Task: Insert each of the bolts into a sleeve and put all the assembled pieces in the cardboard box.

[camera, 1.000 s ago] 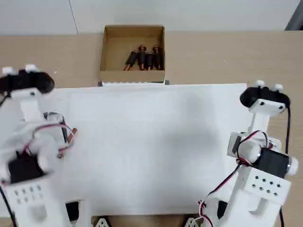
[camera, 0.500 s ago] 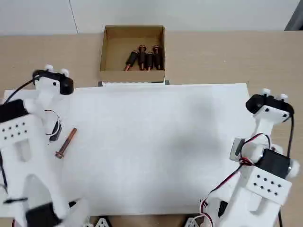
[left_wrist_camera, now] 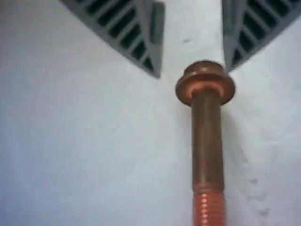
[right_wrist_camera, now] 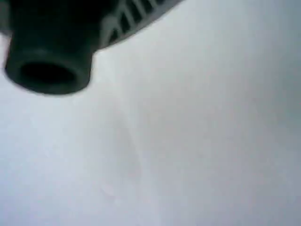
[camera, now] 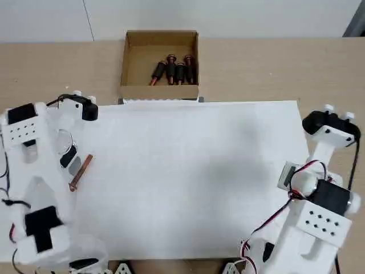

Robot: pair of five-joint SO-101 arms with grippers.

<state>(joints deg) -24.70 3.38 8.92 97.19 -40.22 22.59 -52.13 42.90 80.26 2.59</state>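
1. Copper bolt point(left_wrist_camera: 205, 141) is lying flat on the white sheet point(camera: 188, 177). Its flanged head is sitting right at the tips of the left claw point(left_wrist_camera: 192, 54), and its threaded end is pointing away from them.
2. Left claw is standing apart, with its grey ribbed fingers point(left_wrist_camera: 136, 33) flanking the gap above the head. One tip is sitting just beside the flange; I cannot tell whether it is touching. Nothing is gripping the shank.
3. From the high view, the bolt is lying slanted near the sheet's left edge, well apart from the cardboard box point(camera: 130, 63).
4. Left arm point(camera: 34, 148) is folding over the left side of the sheet, elbow bent, wrist hanging low right by the bolt.
5. Right claw point(camera: 284, 177) is clamping a black sleeve point(right_wrist_camera: 47, 70). The sleeve's open bore is facing the wrist camera and it is hanging clear above the sheet.
6. Right arm point(camera: 319, 211) is sitting tucked back at the sheet's right edge, well apart from the bolt.
7. Cardboard box is sitting on the wooden surface point(camera: 256, 68) just beyond the sheet's far edge. Four assembled pieces point(camera: 174, 69) are lying side by side inside it.
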